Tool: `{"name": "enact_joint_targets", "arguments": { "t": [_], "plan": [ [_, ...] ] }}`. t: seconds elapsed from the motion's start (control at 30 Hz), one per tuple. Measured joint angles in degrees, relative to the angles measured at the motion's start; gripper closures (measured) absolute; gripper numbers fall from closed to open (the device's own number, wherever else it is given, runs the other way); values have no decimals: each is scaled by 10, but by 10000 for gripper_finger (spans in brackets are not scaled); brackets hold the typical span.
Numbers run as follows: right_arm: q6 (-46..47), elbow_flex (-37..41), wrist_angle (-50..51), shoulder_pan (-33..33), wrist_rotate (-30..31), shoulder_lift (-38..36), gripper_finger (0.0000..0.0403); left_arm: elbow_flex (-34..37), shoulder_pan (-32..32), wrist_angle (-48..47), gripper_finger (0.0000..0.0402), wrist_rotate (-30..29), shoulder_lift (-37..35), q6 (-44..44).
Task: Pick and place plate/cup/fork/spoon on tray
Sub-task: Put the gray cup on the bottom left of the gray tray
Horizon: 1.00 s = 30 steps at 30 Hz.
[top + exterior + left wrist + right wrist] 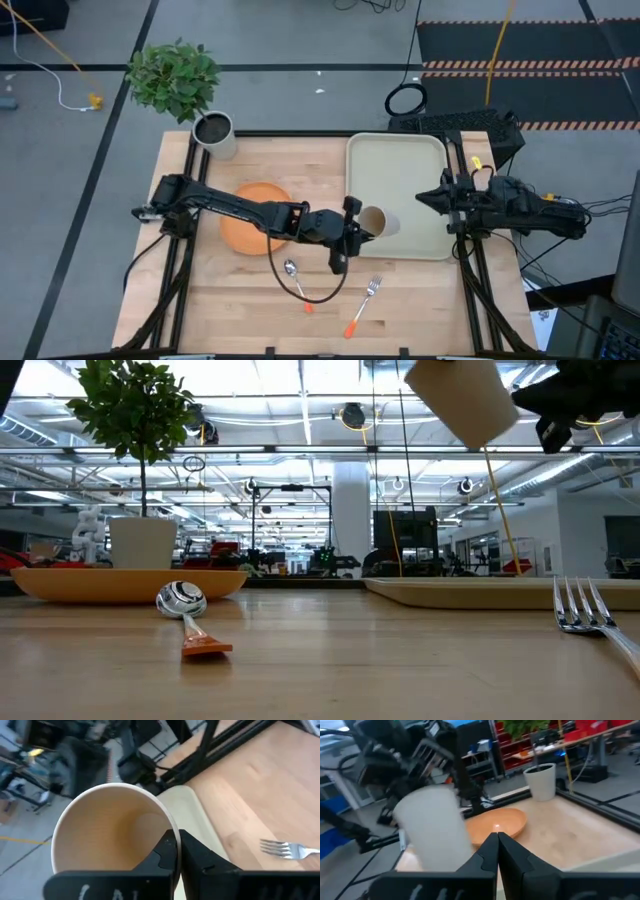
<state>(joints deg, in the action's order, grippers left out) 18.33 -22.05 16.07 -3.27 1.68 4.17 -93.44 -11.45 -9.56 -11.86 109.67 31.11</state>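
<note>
The cup (pixel 377 221), clamped in the left gripper's (pixel 358 226) jaws, hangs tilted over the bare tray (pixel 400 165); right jaws together.

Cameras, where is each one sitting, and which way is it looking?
High view: above the table, looking straight down; both arms show, the left gripper holding the cup over the tray.
Low view: at table-top height, looking across the spoon and fork into the room; the lifted cup hangs up top.
Left wrist view: on the left arm, looking into the cup past its own fingers.
Right wrist view: on the right arm, over the tray's right edge, facing the plate; its fingers are together.
All four show the cup.
</note>
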Motion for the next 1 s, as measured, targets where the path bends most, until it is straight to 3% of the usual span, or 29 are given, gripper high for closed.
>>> {"name": "enact_joint_targets", "arguments": {
  "t": [0.37, 0.63, 1.0],
  "plan": [
    [-39, 0, -47, 0, 45, 66, 403, -26, 25, -88, 397, 88, 85, -28],
    [-40, 0, -88, 0, 43, 139, 403, -27, 46, -170, 391, 89, 86, -57],
    [-19, 0, -126, 0, 38, 216, 403, -27, 44, -174, 379, 120, 85, -29]
  ]
}}
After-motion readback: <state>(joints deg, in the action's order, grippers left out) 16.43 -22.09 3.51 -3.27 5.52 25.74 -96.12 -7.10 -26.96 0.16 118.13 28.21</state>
